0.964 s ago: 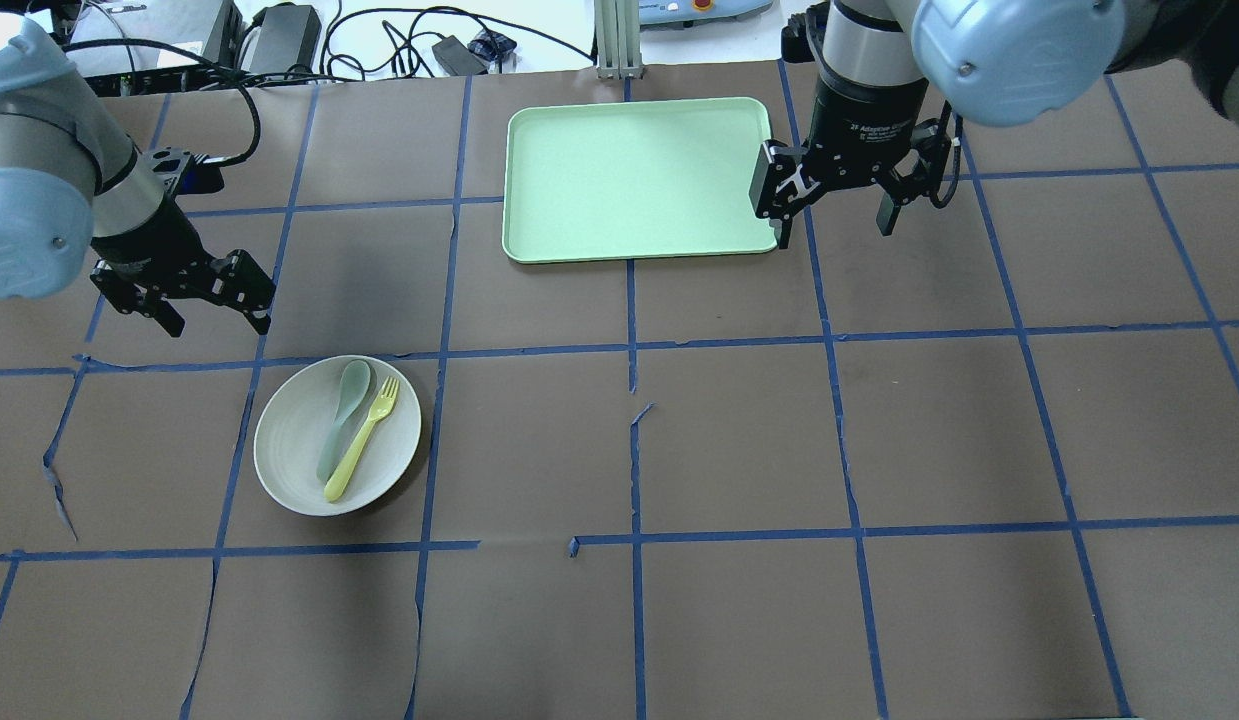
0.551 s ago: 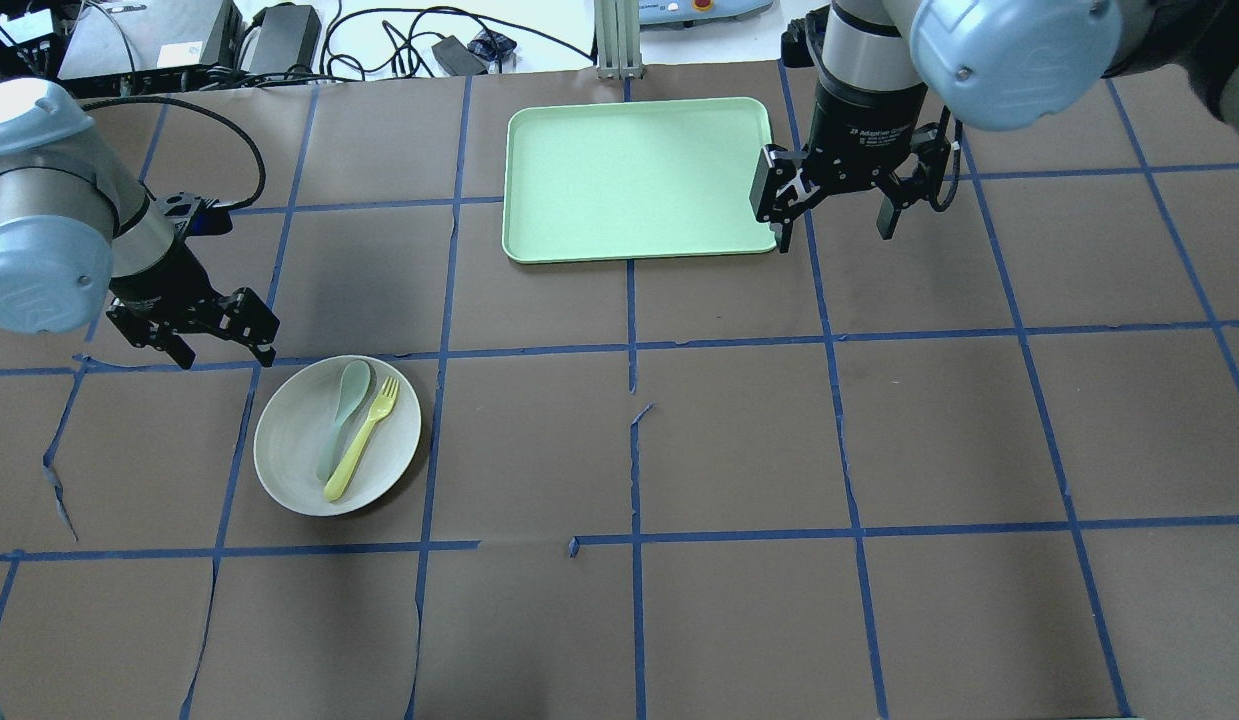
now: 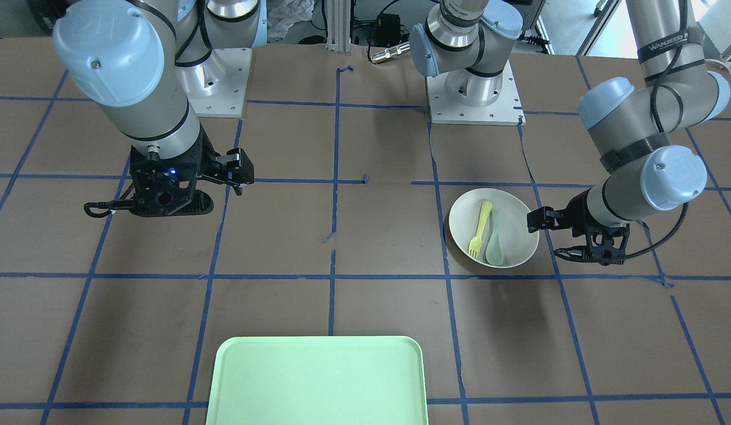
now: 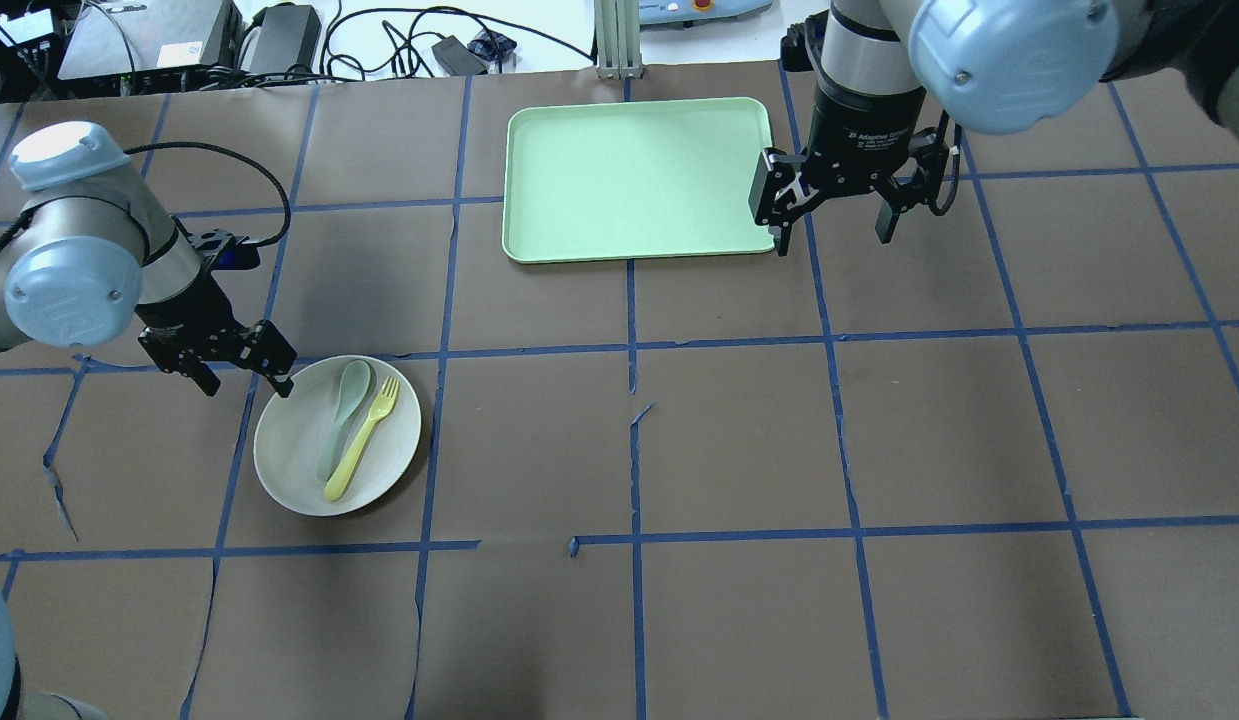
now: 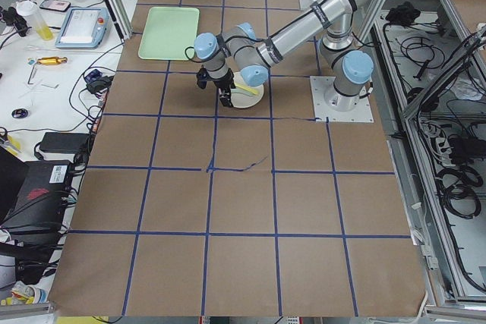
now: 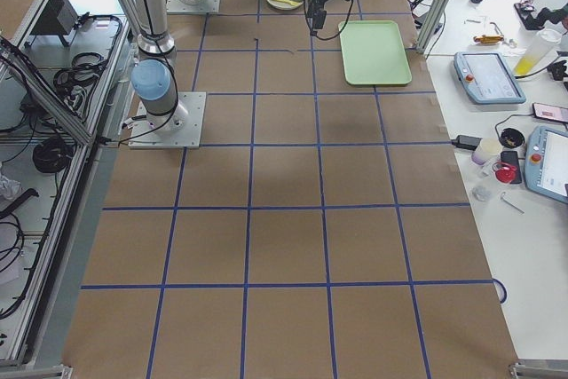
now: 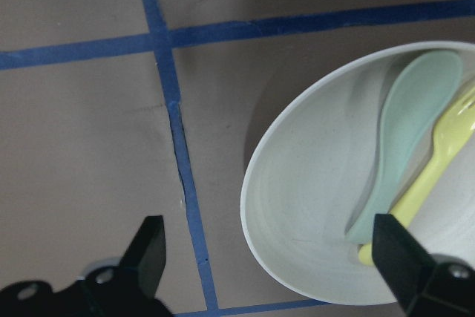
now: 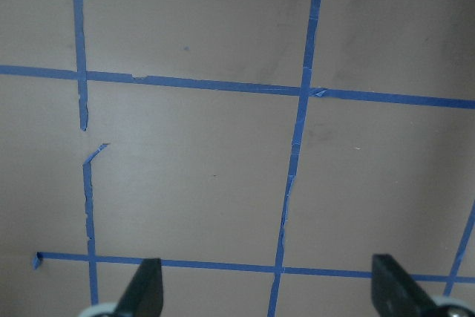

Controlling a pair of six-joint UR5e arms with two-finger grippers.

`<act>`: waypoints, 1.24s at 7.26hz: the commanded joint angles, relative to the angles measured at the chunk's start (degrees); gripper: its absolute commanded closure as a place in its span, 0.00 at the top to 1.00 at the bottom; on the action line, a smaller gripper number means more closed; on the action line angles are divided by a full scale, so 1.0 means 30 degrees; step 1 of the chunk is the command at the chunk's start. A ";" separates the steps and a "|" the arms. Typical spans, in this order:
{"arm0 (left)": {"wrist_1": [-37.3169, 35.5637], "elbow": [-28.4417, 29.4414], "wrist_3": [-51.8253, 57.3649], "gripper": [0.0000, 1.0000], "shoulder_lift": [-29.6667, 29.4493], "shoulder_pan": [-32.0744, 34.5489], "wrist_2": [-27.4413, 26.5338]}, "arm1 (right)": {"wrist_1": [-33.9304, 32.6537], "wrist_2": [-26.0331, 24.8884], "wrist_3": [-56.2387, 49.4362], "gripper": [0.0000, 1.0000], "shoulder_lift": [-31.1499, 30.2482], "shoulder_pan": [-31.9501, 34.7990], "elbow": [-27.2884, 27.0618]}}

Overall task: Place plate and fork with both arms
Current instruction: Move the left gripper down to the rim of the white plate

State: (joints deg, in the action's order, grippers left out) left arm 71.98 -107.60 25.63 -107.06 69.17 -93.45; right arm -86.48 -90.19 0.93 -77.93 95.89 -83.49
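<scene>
**A:** Where do we stand with the plate [image 4: 291, 455]?

**B:** It sits on the tabletop [image 4: 739, 430] on our left side, not lifted. Our left pincer [image 4: 246, 385] hangs spread wide at its far-left rim. In the wrist view one finger is over the plate's inside and the other is out over the tabletop. It grips nothing, and we cannot tell whether a finger touches the rim.

**A:** So we judge this to be the approach for grasping the plate?

**B:** Yes. Next we need to come down until the rim is between the fingers, then close on it. The lift should stay level, since loose things lie inside.

**A:** What's in it?

**B:** The yellow fork [image 4: 364, 440] and a pale green spoon [image 4: 339, 415] lie side by side, with their heads toward the far rim.

**A:** And the other arm?

**B:** Our right pincer [image 4: 832, 238] is spread open and empty. It hovers just beside the right edge of the green tray [image 4: 634, 180], which holds nothing. It is well apart from the fork, and we judge it must cross over for it.
</scene>
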 commanded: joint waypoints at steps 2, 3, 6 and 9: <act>-0.0058 -0.0373 0.0823 0.90 -0.0845 -0.0001 -0.0080 | -0.0088 -0.0024 0.0071 1.00 0.0021 0.0000 -0.0003; -0.0058 -0.0373 0.0946 0.89 -0.1108 -0.0001 -0.0080 | -0.0088 -0.0024 0.0042 1.00 0.0021 0.0000 -0.0003; -0.0701 -0.0315 0.0977 0.61 -0.1608 -0.0001 -0.0080 | -0.0672 -0.0111 0.0042 1.00 0.0021 0.0000 -0.0296; -0.0761 -0.0197 0.1065 0.00 -0.1638 -0.0001 -0.0197 | -0.0645 -0.0111 -0.0309 1.00 0.0021 0.0000 -0.0325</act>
State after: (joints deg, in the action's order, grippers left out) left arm 69.76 -108.29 28.75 -111.93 69.17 -93.94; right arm -88.40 -90.53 0.48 -77.83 95.89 -84.41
